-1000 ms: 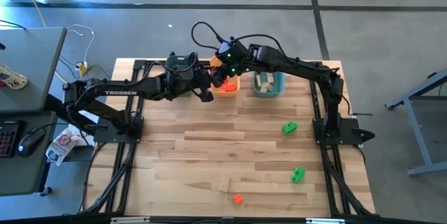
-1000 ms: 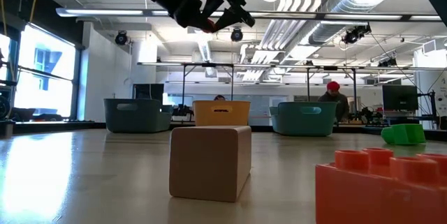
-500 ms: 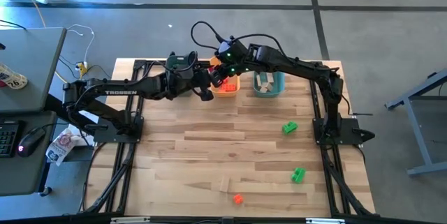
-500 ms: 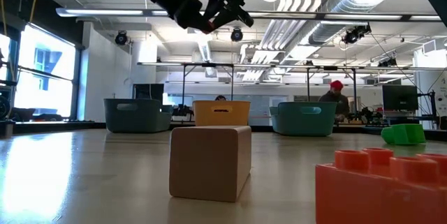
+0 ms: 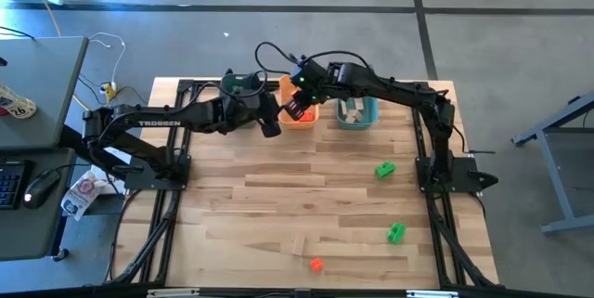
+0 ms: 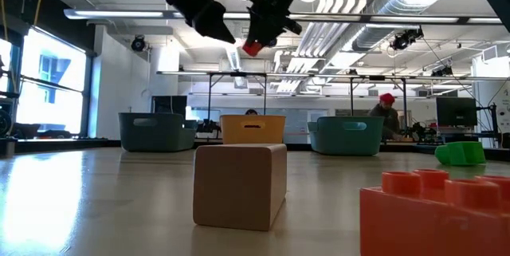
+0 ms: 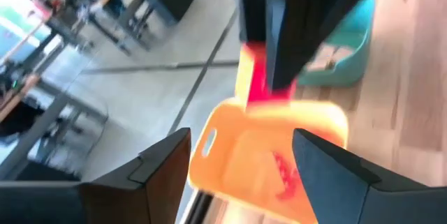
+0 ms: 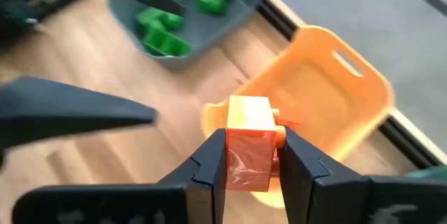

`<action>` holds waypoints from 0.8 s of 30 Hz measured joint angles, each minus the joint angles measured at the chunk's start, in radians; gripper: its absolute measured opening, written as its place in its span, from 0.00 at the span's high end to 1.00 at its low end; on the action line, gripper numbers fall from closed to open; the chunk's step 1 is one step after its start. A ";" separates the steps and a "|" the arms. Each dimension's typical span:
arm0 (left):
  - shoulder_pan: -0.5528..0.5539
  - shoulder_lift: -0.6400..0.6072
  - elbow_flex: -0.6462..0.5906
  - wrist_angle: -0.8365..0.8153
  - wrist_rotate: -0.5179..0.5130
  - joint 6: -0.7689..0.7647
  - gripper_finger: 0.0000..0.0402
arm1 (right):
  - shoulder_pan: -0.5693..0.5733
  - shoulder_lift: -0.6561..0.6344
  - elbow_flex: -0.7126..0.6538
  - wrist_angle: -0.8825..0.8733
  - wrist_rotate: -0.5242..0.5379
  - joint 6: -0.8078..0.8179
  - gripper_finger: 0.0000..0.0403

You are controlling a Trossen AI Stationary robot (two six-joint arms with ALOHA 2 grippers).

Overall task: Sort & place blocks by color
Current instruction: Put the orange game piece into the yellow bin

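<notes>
My right gripper (image 8: 253,155) is shut on a red-orange block (image 8: 250,123) above the orange bin (image 5: 304,115) at the far middle of the table. In the low view the block (image 6: 252,47) hangs high above the bins. My left gripper (image 7: 241,175) stands open just left of it, facing the block (image 7: 260,77) and the orange bin (image 7: 230,140), with nothing between its fingers. A red block (image 7: 283,172) lies in that bin. Green blocks (image 8: 164,34) lie in a teal bin (image 8: 133,8). Loose on the table are a tan block (image 6: 239,186), a red-orange block (image 6: 434,212) and a green block (image 6: 460,154). My right gripper pinches the red-orange block between its two fingers (image 8: 209,165), on two opposite sides at the block's end (image 8: 244,168) nearest the wrist. The fingers come from above, slanting down. The block is lifted clear, over the orange bin.
A second teal bin (image 5: 358,112) holding tan pieces stands right of the orange bin. Two green blocks (image 5: 385,170) (image 5: 396,233) lie on the table's right half. A tan block (image 5: 298,244) and a red one (image 5: 316,264) lie near the front edge. A person stands beyond the table (image 6: 386,112).
My right gripper has shut on the red-orange block that my left gripper held. My left gripper has then opened, let go and drawn back a little toward the table's left. The block now hangs a little lower and farther right in my right gripper.
</notes>
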 joint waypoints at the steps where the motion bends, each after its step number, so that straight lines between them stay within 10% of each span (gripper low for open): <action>1: 0.000 0.001 0.000 -0.019 -0.019 -0.013 0.41 | 0.000 -0.002 -0.006 -0.008 0.017 0.000 0.81; 24: -0.081 0.003 -0.003 -0.489 -0.057 -0.196 0.40 | -0.022 -0.005 -0.439 0.385 0.031 -0.040 0.81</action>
